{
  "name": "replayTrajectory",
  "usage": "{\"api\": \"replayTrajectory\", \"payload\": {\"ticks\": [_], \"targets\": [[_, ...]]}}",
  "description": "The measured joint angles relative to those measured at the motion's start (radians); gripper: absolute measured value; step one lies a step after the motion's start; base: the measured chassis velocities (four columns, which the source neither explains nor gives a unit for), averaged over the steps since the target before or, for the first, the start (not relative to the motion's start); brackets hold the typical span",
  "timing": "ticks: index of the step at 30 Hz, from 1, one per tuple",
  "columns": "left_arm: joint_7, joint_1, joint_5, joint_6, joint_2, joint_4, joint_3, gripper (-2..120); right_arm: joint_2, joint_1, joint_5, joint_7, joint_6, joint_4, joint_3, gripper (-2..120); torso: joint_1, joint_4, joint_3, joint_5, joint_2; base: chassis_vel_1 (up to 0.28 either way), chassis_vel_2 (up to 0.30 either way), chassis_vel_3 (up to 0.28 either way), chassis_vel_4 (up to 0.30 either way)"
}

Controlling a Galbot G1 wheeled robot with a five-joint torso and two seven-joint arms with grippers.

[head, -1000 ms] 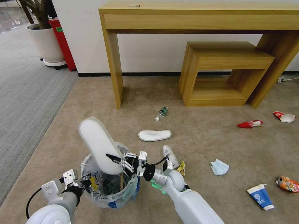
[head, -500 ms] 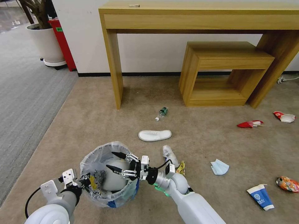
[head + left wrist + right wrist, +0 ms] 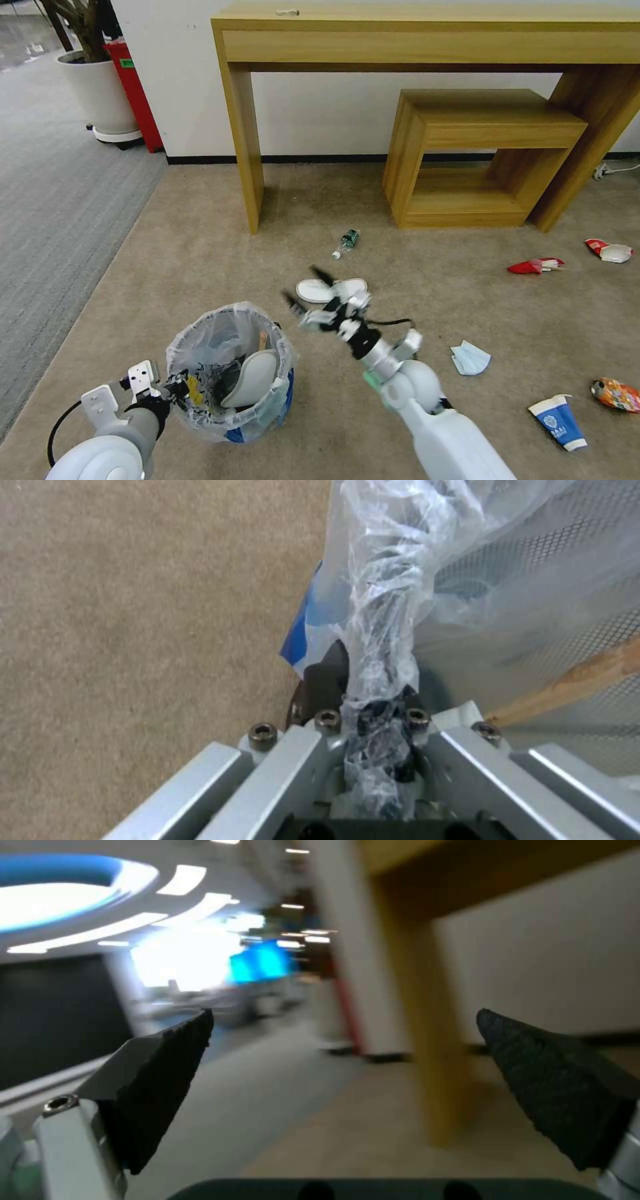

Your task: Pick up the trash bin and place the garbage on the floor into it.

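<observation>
Pinching trash bin (image 3: 230, 373) rim: left fingers (image 3: 179, 387) | right fingers (image 3: 293, 303) spread, empty, beside it

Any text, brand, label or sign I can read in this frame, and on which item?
None can be read outright.
Blue-white paper cup: white round logo with lettering under it, too small to read.
Green-label bottle: label print too small.
Red cabinet: small green sticker, unreadable.
Orange wrapper: print blurred.

Wooden console table (image 3: 427, 33) against white wall (image 3: 320, 113), grey ribbed carpet (image 3: 53, 200) alongside
</observation>
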Motion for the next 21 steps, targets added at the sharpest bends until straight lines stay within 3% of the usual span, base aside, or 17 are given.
{"api": "replayTrajectory", "payload": {"ticks": [1, 3, 6, 8, 12, 17, 21], "targets": [[0.000, 0.000, 0.000, 0.000, 0.000, 0.000, 0.000, 1, 0.000, 0.000, 0.000, 0.000, 0.000, 0.000, 0.000, 100, 0.000, 0.0000, 0.000, 0.0000, 0.000, 0.000, 0.000, 0.000, 0.000], [0.001, 0.001, 0.002, 0.000, 0.000, -0.007, -0.001, 1, 0.001, -0.035, -0.033, 0.132, -0.053, 0.050, 0.062, 100, 0.000, 0.0001, 0.000, -0.0001, 0.000, 0.000, 0.000, 0.000, 0.000], [0.010, 0.006, 0.019, 0.000, -0.006, -0.013, 0.000, 1, 0.005, -0.054, -0.067, 0.179, -0.074, 0.064, 0.104, 100, 0.000, 0.0000, 0.000, 0.0000, 0.000, 0.000, 0.000, 0.000, 0.000], [0.041, 0.022, 0.085, -0.012, -0.020, -0.023, 0.007, 1, 0.014, -0.091, -0.140, 0.225, -0.063, 0.070, 0.175, 100, 0.000, 0.0002, 0.000, 0.0000, 0.000, 0.000, 0.000, 0.000, 0.000], [0.046, 0.026, 0.099, -0.020, -0.023, -0.035, 0.006, 1, 0.017, -0.119, -0.178, 0.232, -0.039, 0.073, 0.211, 100, 0.000, 0.0002, 0.000, 0.0000, 0.000, 0.000, 0.000, 0.000, 0.000], [0.028, 0.033, 0.128, -0.029, -0.018, -0.065, -0.018, 1, 0.024, -0.188, -0.302, 0.188, 0.054, 0.091, 0.333, 100, 0.000, 0.0001, 0.000, 0.0000, 0.000, 0.000, 0.000, 0.000, 0.000], [0.013, 0.034, 0.135, -0.035, -0.017, -0.065, -0.042, 1, 0.028, -0.214, -0.313, 0.213, 0.071, 0.105, 0.381, 100, 0.000, 0.0001, 0.000, -0.0001, 0.000, 0.000, 0.000, 0.000, 0.000]]}}
